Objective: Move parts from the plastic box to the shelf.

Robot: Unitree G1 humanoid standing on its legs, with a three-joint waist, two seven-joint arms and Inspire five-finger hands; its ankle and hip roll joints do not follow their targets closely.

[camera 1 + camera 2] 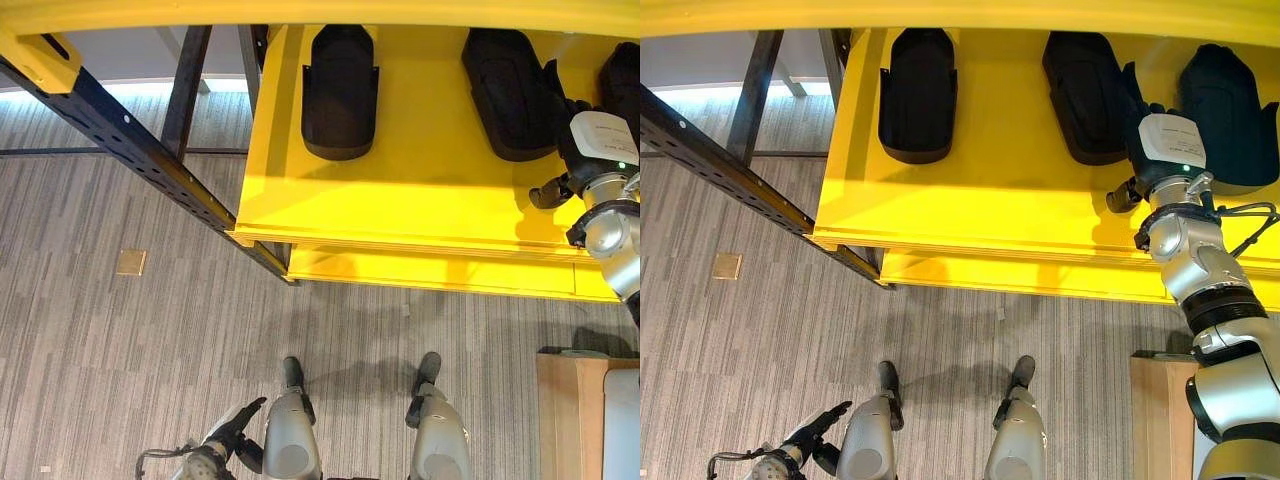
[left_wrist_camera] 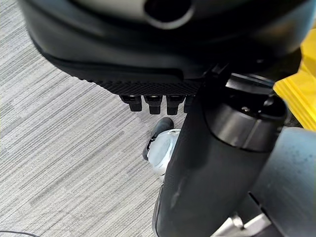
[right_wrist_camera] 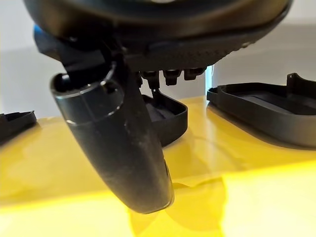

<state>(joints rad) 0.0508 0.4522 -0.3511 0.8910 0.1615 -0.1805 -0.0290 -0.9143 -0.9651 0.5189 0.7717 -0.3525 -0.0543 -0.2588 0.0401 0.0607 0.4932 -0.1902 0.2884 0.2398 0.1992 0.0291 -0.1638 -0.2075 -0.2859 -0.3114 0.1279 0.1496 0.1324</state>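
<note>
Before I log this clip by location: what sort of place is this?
Probably a workshop or a storage area. A yellow shelf on a dark perforated steel frame holds black moulded parts, with the right hand up among them, over grey striped carpet.

We see a yellow shelf (image 1: 980,215) on a dark frame, standing on grey striped carpet (image 1: 120,350). Three black parts lie on it (well apart): one at left (image 1: 917,95), one in the middle (image 1: 1083,95), one at right (image 1: 1230,115).
</note>
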